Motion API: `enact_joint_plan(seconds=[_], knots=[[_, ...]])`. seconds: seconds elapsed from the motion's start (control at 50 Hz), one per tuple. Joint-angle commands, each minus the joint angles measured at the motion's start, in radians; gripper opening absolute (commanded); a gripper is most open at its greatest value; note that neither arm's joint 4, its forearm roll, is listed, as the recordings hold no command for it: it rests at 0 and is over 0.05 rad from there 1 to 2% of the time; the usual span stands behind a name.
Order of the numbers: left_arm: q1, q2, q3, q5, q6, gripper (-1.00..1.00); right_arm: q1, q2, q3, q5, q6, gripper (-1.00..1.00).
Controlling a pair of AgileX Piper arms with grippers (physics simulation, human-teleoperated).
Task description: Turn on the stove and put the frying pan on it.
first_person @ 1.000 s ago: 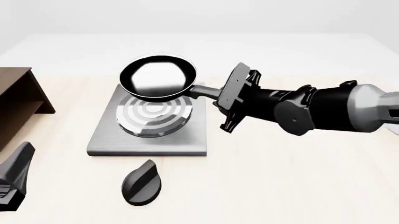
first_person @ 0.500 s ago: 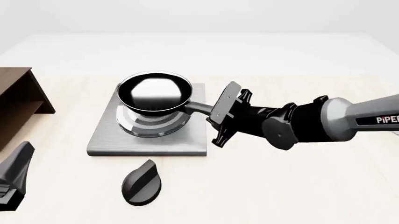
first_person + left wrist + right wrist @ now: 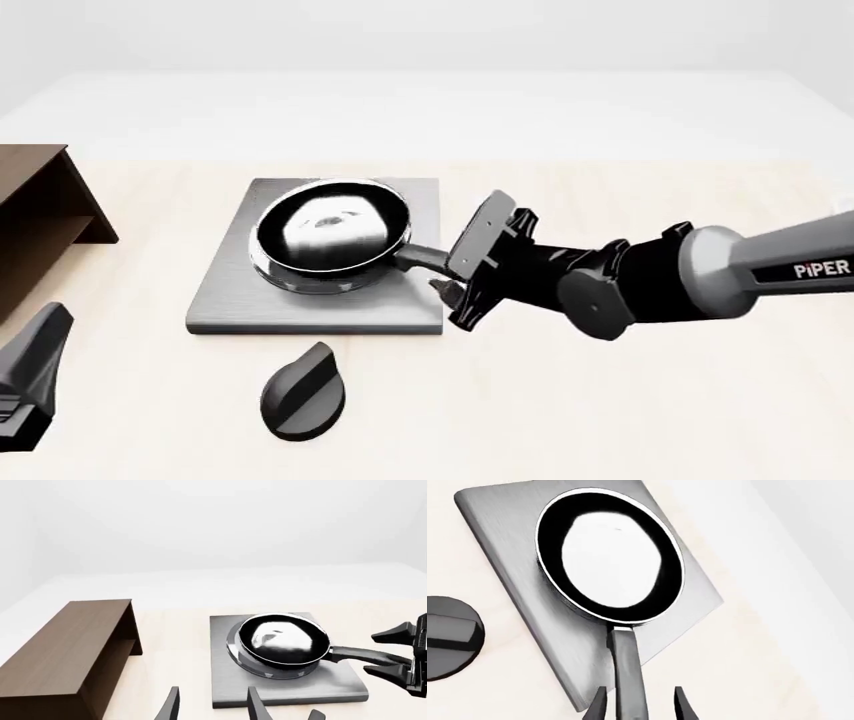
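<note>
The black frying pan (image 3: 331, 228) sits on the round burner of the grey stove (image 3: 234, 300), its handle pointing right. My right gripper (image 3: 438, 272) straddles the handle, jaws open with gaps on both sides in the right wrist view (image 3: 639, 707). The pan (image 3: 610, 555) and stove (image 3: 507, 530) fill that view. The black oval knob (image 3: 304, 392) lies on the table in front of the stove. My left gripper (image 3: 34, 370) is open and empty at the near left. Its view shows its fingertips (image 3: 172, 705), the pan (image 3: 283, 640) and the right gripper (image 3: 390, 652).
A dark brown wooden shelf (image 3: 47, 200) stands at the left edge of the table, left of the stove; it also shows in the left wrist view (image 3: 73, 645). The light table stretches behind and right of the stove.
The right gripper lowered the pan from above the far edge of the stove onto the burner. Its jaws now stand apart around the handle. The left arm has not moved.
</note>
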Motion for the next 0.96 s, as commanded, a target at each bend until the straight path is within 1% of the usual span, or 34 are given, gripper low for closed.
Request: enact_joint_plan(seconds=[0.02, 0.06, 0.1, 0.12, 0.16, 0.18, 0.22, 0.24, 0.3, 0.34, 0.4, 0.44, 0.46, 0.48, 0.54, 0.56, 0.58, 0.62, 0.64, 0.66, 0.68, 0.7, 0.72, 0.74, 0.76, 0.78, 0.8, 0.82, 0.84, 0.86, 0.9, 0.92, 0.94, 0.96], knots=[[0.0, 0.0, 0.002, -0.001, -0.004, 1.0, 0.035, -0.034, 0.007, 0.0, -0.009, 1.0], [0.0, 0.0, 0.002, -0.001, -0.004, 1.0, 0.051, -0.099, -0.003, 0.048, -0.01, 1.0], [0.001, 0.0, 0.002, -0.001, -0.006, 1.0, 0.058, -0.135, -0.005, 0.065, -0.013, 1.0], [-0.002, 0.0, 0.004, 0.0, -0.006, 1.0, 0.063, -0.2, -0.009, 0.107, -0.029, 1.0], [-0.003, 0.0, 0.005, -0.002, -0.005, 1.0, 0.075, -0.249, -0.019, 0.151, -0.035, 1.0], [-0.003, 0.0, 0.005, -0.002, -0.006, 1.0, 0.082, -0.281, -0.017, 0.169, -0.052, 1.0], [-0.003, 0.0, 0.005, -0.002, -0.006, 1.0, 0.089, -0.3, -0.022, 0.185, -0.05, 1.0], [-0.002, 0.0, 0.005, -0.001, -0.008, 1.0, 0.102, -0.356, -0.039, 0.239, -0.056, 1.0], [-0.003, 0.0, 0.007, -0.002, -0.008, 1.0, 0.116, -0.44, -0.082, 0.327, -0.038, 1.0], [-0.004, 0.0, 0.007, -0.003, -0.007, 1.0, 0.119, -0.451, -0.089, 0.343, -0.038, 1.0], [-0.005, 0.0, 0.008, -0.003, -0.006, 1.0, 0.12, -0.528, -0.09, 0.378, -0.049, 1.0], [-0.004, 0.0, 0.006, -0.002, -0.007, 1.0, 0.117, -0.599, -0.086, 0.393, -0.024, 1.0], [-0.003, 0.0, 0.004, -0.001, -0.008, 1.0, 0.107, -0.634, -0.067, 0.393, -0.01, 1.0], [-0.002, 0.0, 0.003, 0.0, -0.008, 1.0, 0.099, -0.668, -0.033, 0.376, -0.01, 1.0], [-0.001, 0.0, 0.004, -0.002, -0.008, 1.0, 0.05, -0.787, 0.078, 0.326, -0.001, 1.0], [0.0, 0.0, 0.003, -0.003, -0.006, 1.0, 0.026, -0.867, 0.126, 0.316, 0.033, 1.0], [0.001, 0.0, 0.002, -0.004, -0.005, 1.0, 0.01, -0.914, 0.15, 0.32, 0.055, 1.0], [0.001, 0.0, -0.001, -0.005, -0.004, 1.0, -0.04, -1.068, 0.226, 0.33, 0.097, 1.0], [0.001, 0.0, -0.002, -0.005, -0.005, 1.0, -0.063, -1.167, 0.256, 0.352, 0.13, 1.0], [0.001, 0.0, -0.003, -0.005, -0.006, 1.0, -0.089, -1.279, 0.284, 0.395, 0.201, 1.0], [0.003, 0.0, -0.004, -0.004, -0.008, 1.0, -0.094, -1.326, 0.304, 0.417, 0.217, 1.0], [0.004, 0.0, -0.005, -0.001, -0.018, 1.0, -0.125, -1.453, 0.335, 0.483, 0.235, 1.0], [0.003, 0.0, -0.006, -0.001, -0.017, 1.0, -0.153, -1.506, 0.352, 0.513, 0.247, 1.0], [0.0, 0.0, -0.011, -0.001, -0.015, 1.0, -0.189, -1.603, 0.384, 0.568, 0.272, 1.0], [-0.001, 0.0, -0.016, -0.001, -0.013, 1.0, -0.223, -1.671, 0.401, 0.614, 0.317, 1.0], [0.0, 0.0, -0.021, -0.002, -0.011, 1.0, -0.242, -1.698, 0.423, 0.624, 0.348, 1.0], [0.0, 0.0, -0.021, -0.002, -0.011, 1.0, -0.242, -1.698, 0.423, 0.624, 0.348, 1.0], [0.003, 0.0, -0.026, -0.002, -0.01, 1.0, -0.322, -1.758, 0.463, 0.631, 0.361, 1.0], [0.005, 0.0, -0.029, -0.002, -0.011, 1.0, -0.322, -1.758, 0.464, 0.63, 0.361, 1.0], [0.01, 0.0, -0.033, -0.004, -0.011, 1.0, -0.347, -1.758, 0.486, 0.594, 0.357, 1.0], [0.016, 0.0, -0.042, -0.015, -0.005, 1.0, -0.391, -1.758, 0.523, 0.551, 0.381, 1.0], [0.031, 0.0, -0.049, -0.032, 0.023, 1.0, -0.414, -1.758, 0.569, 0.491, 0.384, 1.0], [0.032, 0.0, -0.053, -0.038, 0.012, 1.0, -0.443, -1.758, 0.609, 0.427, 0.379, 1.0], [0.025, 0.0, -0.051, -0.043, 0.008, 1.0, -0.505, -1.758, 0.67, 0.347, 0.38, 1.0]])
